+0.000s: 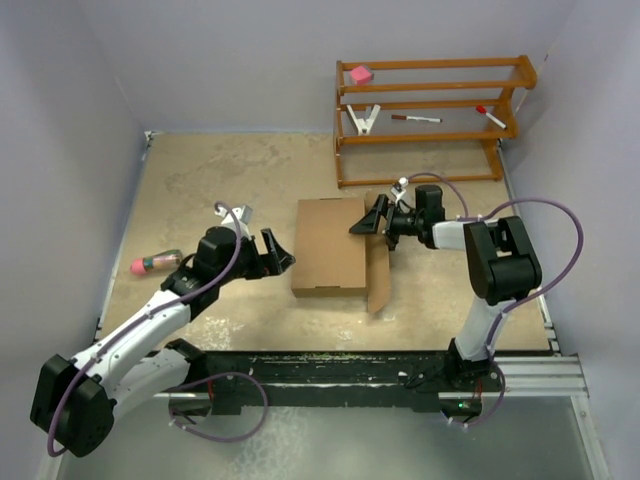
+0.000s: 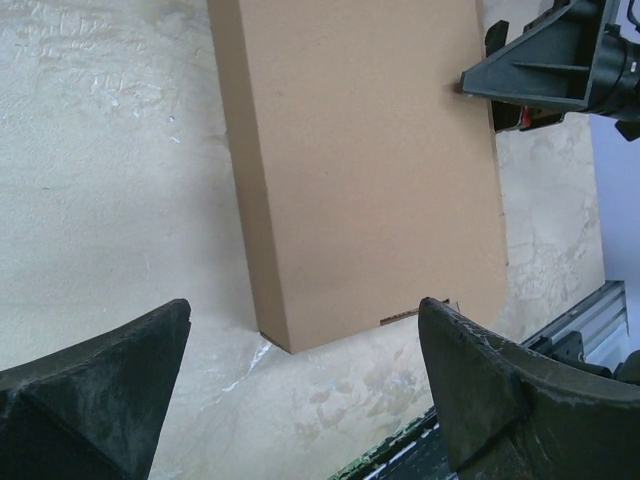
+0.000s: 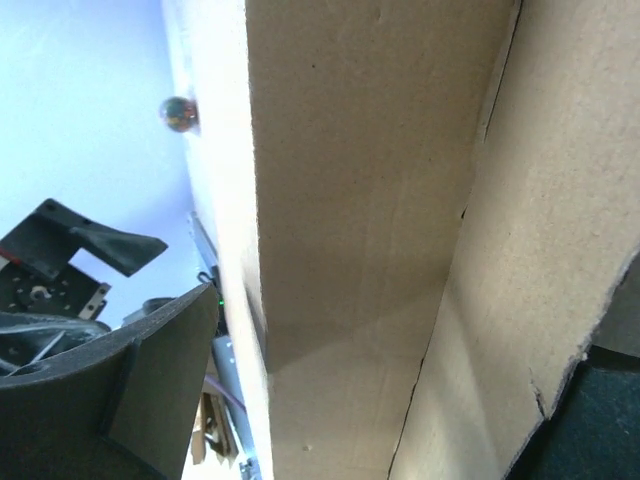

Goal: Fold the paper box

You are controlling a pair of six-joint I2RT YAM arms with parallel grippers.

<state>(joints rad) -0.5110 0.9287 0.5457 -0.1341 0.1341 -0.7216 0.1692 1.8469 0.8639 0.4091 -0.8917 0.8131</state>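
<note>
Lying on the surface [image 1: 220, 170], the paper box [image 1: 330, 245] seems light, stiff (creases give); take its 3 o'clock flap [image 1: 379, 280]. Left pincer [image 1: 278, 252], at 9 o'clock, gapes empty; right pincer [image 1: 368, 222] apparently straddles that flap, unclamped.

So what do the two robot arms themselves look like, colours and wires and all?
Both the left arm and the right arm have smooth white links joined by chunky black joint blocks. A thin purplish cable loops along each. The left end effector and the right end effector are matte black, each with two broad wedge-shaped fingers, scuffed and dusty up close. No markings show.
</note>
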